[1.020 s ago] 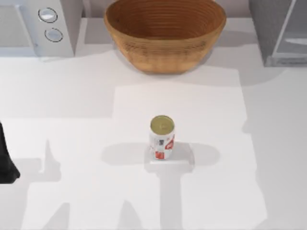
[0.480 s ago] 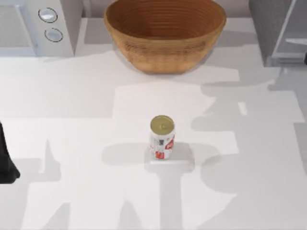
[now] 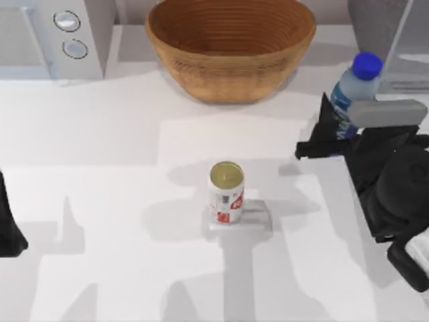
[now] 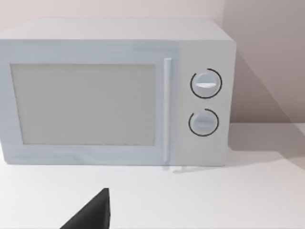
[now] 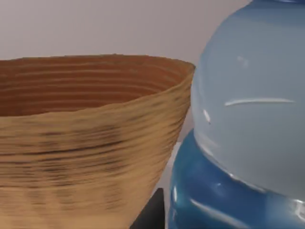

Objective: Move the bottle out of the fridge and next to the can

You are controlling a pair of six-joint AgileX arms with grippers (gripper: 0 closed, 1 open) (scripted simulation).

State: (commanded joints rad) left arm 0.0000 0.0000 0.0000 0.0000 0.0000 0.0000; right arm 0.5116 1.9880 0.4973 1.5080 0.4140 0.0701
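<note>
The clear bottle [image 3: 351,90] with its blue cap is out of the grey fridge [image 3: 385,40] at the back right and hangs upright just in front of it. My right gripper [image 3: 338,124] is shut on its blue-green label. In the right wrist view the bottle [image 5: 248,119] looms very close. The white and red can [image 3: 226,194] stands upright at mid-table, well to the left of the bottle and nearer the front. My left gripper [image 3: 9,228] is parked at the table's left edge.
A wide woven basket [image 3: 231,43] sits at the back centre, left of the bottle, and shows close in the right wrist view [image 5: 86,133]. A white microwave [image 3: 53,37] with two knobs stands at the back left [image 4: 114,90]. Open tabletop surrounds the can.
My right arm has come into the top view from the right, carrying the bottle; a second ago only its shadow fell on the table. The can and left arm stayed put.
</note>
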